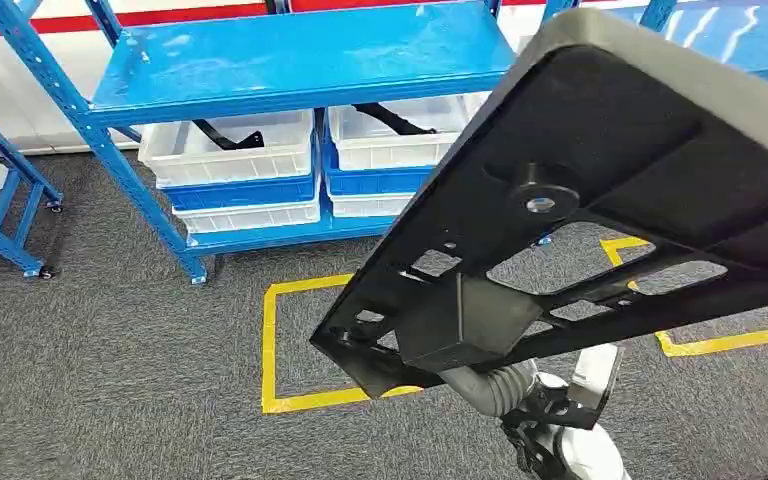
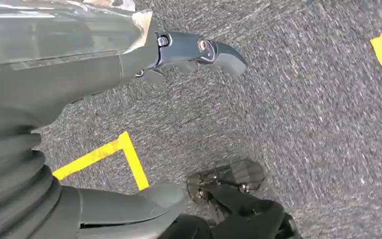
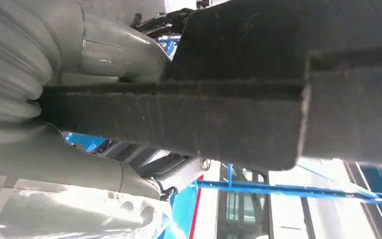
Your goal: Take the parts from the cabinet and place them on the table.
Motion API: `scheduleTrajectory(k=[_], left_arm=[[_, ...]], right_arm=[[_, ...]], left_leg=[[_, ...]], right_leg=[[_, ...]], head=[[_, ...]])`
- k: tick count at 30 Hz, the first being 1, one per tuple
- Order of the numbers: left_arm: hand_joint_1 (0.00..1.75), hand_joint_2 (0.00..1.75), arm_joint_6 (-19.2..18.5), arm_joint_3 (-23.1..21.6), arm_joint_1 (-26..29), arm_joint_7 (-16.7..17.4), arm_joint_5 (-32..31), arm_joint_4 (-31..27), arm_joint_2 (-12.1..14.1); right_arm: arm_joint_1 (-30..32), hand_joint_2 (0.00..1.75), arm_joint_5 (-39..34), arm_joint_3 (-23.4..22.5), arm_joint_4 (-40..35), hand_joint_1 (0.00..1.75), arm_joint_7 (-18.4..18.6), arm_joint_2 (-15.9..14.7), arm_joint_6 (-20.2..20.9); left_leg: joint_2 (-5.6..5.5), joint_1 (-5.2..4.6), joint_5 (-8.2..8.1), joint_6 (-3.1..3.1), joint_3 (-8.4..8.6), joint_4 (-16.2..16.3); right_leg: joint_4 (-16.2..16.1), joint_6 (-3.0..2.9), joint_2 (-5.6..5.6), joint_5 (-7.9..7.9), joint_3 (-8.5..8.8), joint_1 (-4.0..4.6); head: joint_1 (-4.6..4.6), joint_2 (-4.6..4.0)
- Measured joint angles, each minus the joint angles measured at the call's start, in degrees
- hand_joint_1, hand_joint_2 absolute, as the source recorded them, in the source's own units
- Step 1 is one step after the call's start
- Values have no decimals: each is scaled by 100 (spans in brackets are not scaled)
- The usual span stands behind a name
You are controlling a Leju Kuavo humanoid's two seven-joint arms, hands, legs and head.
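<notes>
A large flat black plastic part (image 1: pixel 600 200) with cut-outs and a round boss hangs tilted in front of me in the head view. My right hand (image 3: pixel 109 52) grips a thick bar of that black part (image 3: pixel 219 119), thumb on one side and fingers on the other. In the head view its ribbed wrist (image 1: pixel 495 385) shows under the part's low end. Over grey carpet, my left hand (image 2: pixel 94 74) holds nothing, its fingers (image 2: pixel 199 50) and thumb (image 2: pixel 129 204) wide apart. More black parts (image 1: pixel 228 138) lie in white bins (image 1: pixel 260 150) on the blue cabinet (image 1: pixel 300 60).
The blue cabinet's lower shelf carries stacked white and blue bins (image 1: pixel 245 190). A yellow tape square (image 1: pixel 270 340) marks the carpet in front of it, and another tape mark (image 1: pixel 720 345) lies to the right. A second blue rack (image 1: pixel 0 200) stands at the left edge.
</notes>
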Motion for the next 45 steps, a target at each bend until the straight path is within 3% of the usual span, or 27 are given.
scheduleTrajectory(k=[1, 3, 5, 6, 8, 9, 10, 11, 12, 15, 16, 18, 20, 22, 23, 25, 26, 27, 31, 33, 34, 36, 38, 40, 41, 42, 45], left_arm=[[0, 175, 0, 0, -8, 0, 0, 0, 4], [0, 175, 0, 0, -14, -2, 0, -2, -2], [0, 175, 0, -2, 5, 0, 0, 0, 0], [0, 175, 0, -2, 11, 0, 0, 0, 0], [0, 175, 0, -2, 19, 0, 2, 0, 2], [0, 175, 0, -2, 16, 0, 2, 0, 4], [0, 175, 0, -2, 12, 0, 2, 0, 7], [0, 175, 0, -2, 14, 0, 2, 0, 9], [0, 175, 0, -2, 17, -2, 2, 0, 11], [0, 175, -4, -4, 4, -2, 2, 0, 7], [0, 175, -13, -4, 3, -2, 2, -2, -9], [0, 175, -11, -2, -5, -7, 2, 0, 9], [0, 175, 44, -2, 15, 6, 4, 0, 15], [0, 175, 29, -2, 16, 115, 5, 0, 17], [0, 175, 11, -4, 16, 177, -4, 0, 17], [0, 175, 22, -11, 6, 249, -35, 0, 13], [0, 175, 46, -11, -4, 299, -61, 0, 13], [0, 175, 66, -11, -9, 356, -70, 0, 22], [0, 175, -414, -13, -11, 1052, 11, 0, 35], [0, 175, -959, -15, -5, 1594, 59, 0, 94], [0, 175, -1377, -37, 2, 1885, 59, 0, 133], [0, 175, -1805, -113, 40, 2144, 55, 0, 208], [0, 175, -1897, -142, 64, 2170, 55, 0, 269], [0, 175, -1962, -162, 66, 2170, 59, 0, 324], [0, 175, -1985, -162, 64, 2168, 63, 0, 341], [0, 175, -1985, -162, 68, 2157, 94, 7, 363], [0, 175, -2042, -164, 66, 2133, 105, 9, 374]], right_arm=[[-5, 175, 0, 2, 0, 175, 0, 2, 0], [-10, 175, -2, 0, 0, 175, 0, 7, 0], [-6, 175, -2, 4, 2, 175, 0, 15, 2], [-2, 175, -2, 7, 7, 175, 0, 15, 2], [2, 175, -2, 7, 18, 175, 0, 15, 2], [2, 175, -2, 7, 17, 175, 0, 15, 0], [0, 175, -2, 7, 17, 175, 0, 15, 2], [-1, 175, -2, 7, 17, 175, 0, 15, 2], [-18, 175, -4, 7, 17, 175, 0, 15, 2], [-21, 175, 0, 7, 17, 175, 0, 20, 4], [-22, 175, 0, 4, 17, 175, 0, 13, 4], [-36, 175, 2, 0, 15, 175, 2, 11, 7], [-27, 175, 0, 2, 15, 175, 0, 11, 28], [6, 175, 0, 0, 17, 175, 2, 9, 66], [7, 175, 0, 0, 20, 175, 2, 7, 78], [2, 175, -7, -4, 20, 175, 0, 7, 105], [0, 175, -7, -4, 17, 175, 0, 9, 107], [-3, 175, -9, -4, 17, 175, 0, 9, 111], [-9, 175, -44, -4, 33, 175, -26, 0, 201], [-53, 175, -50, 2, 50, 175, -53, 2, 251], [-105, 175, -48, 9, 76, 175, -52, 20, 273], [-150, 175, -48, 20, 135, 175, -52, 48, 304], [-154, 175, -44, 35, 190, 175, -52, 52, 304], [-187, 175, -44, 50, 229, 175, -52, 63, 306], [-198, 175, -42, 57, 236, 175, -52, 66, 308], [-206, 175, -39, 57, 238, 175, -52, 72, 308], [-214, 175, -31, 66, 243, 175, -52, 72, 319]], left_leg=[[6, 17, -55, -34, -35, 26], [-434, 57, -473, -87, -229, 559], [-557, 60, -955, -120, -687, 1594], [-573, 60, -1003, -125, -788, 1819], [-581, 64, -774, -112, -691, 1646], [-617, 70, -483, -96, -430, 1153], [-715, 84, -257, -84, -182, 680], [-1010, 117, -119, -66, 36, 260], [-1155, 128, -164, -60, 96, 95], [-954, 61, -154, -5, 36, 119], [-860, 102, -96, 68, 39, 58], [-698, 96, -57, 132, 14, 43], [-518, 79, -48, 145, -25, 45], [-355, 78, -35, 145, -51, 46], [-276, 80, -34, 143, -52, 47], [-137, 87, -31, 127, -40, 47], [-89, 75, -35, 102, -23, 52], [-47, 16, -53, 52, -29, 66], [171, 33, -57, -53, 5, 58], [-232, 84, -332, -112, -110, 349], [-465, 92, -639, -122, -322, 845], [-594, 92, -1019, -142, -747, 1757], [-601, 96, -873, -139, -808, 1837], [-649, 114, -343, -122, -399, 976], [-817, 138, -128, -112, -176, 513], [-1120, 159, -143, -100, -58, 256], [-954, 111, -147, -73, -73, 208]], right_leg=[[-40, -64, 57, 44, 11, -96], [-36, -145, 139, 85, -26, -94], [-31, -190, 263, 117, -79, -85], [-27, -187, 314, 122, -92, -79], [-21, -182, 445, 149, -102, -76], [-13, -167, 526, 158, -101, -80], [-3, -157, 591, 164, -101, -85], [15, -143, 642, 171, -116, -86], [86, -125, 698, 173, -166, 0], [53, 21, 904, 273, -292, -82], [66, 57, 925, 277, -365, -24], [519, 17, 398, -12, -580, -31], [1487, -4, 281, -431, -1006, -50], [1966, 55, 265, -558, -1167, -78], [1786, 107, 252, -490, -1021, -91], [695, 224, 95, -158, -352, -110], [190, 238, -127, -44, -38, -104], [54, 155, -312, -76, 34, -64], [61, 6, -16, -11, -37, -71], [47, -82, 102, 37, -51, -144], [47, -136, 151, 46, -69, -142], [50, -158, 289, 62, -96, -120], [56, -172, 432, 73, -98, -107], [87, -164, 580, 75, -95, -110], [111, -162, 639, 73, -99, -110], [143, -147, 696, 68, -137, -74], [152, -6, 880, 126, -253, -89]], head=[[2, 0], [-15, 0], [-22, 0], [-22, 0], [-24, 0], [-20, 0], [-24, -2], [-22, 0], [-16, -2], [4, 0], [5, 0], [66, 0], [72, 0], [74, 0], [79, 0], [79, 0], [85, 0], [88, 0], [77, 0], [68, 0], [61, 0], [55, 0], [57, -2], [55, 0], [52, 0], [57, 0], [59, 0]])
